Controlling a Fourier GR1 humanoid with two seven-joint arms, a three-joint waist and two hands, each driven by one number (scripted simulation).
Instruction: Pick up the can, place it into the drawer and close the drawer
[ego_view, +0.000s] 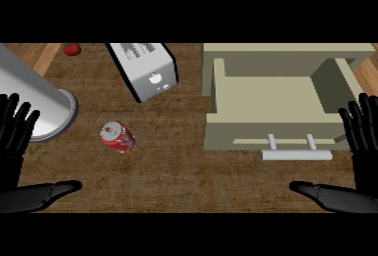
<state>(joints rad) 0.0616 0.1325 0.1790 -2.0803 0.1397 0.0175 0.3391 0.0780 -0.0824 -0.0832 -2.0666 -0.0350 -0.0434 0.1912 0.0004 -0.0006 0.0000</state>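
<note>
From the head view, the brown wooden counter (192, 175) fills most of the frame. The red soda can (117, 137) stands on it in the left half, a little below the middle, its silver top facing up and slightly tilted toward the upper left; nothing touches it.

The beige drawer (277, 100) is in the upper right, pulled open, so that its bare inner floor shows between its side walls. Its front panel faces the lower edge of the frame and carries a pale bar handle (297, 154) on two short posts. The can lies well apart from the drawer, to its left.

At the far left, a large silver cylinder (37, 100) runs from the upper left corner down toward the can and ends in a round rim just left of it. Near the top centre, a grey box-shaped computer case (148, 70) with a small white logo lies angled on the counter. A small red object (71, 49), too small to identify, sits at the top left.

The left hand (16, 135) shows at the left edge, fingers straight and pointing up, thumb stretched out along the bottom, holding nothing. The right hand (362, 135) mirrors it at the right edge, beside the drawer's right wall, fingers likewise straight and spread, empty.
</note>
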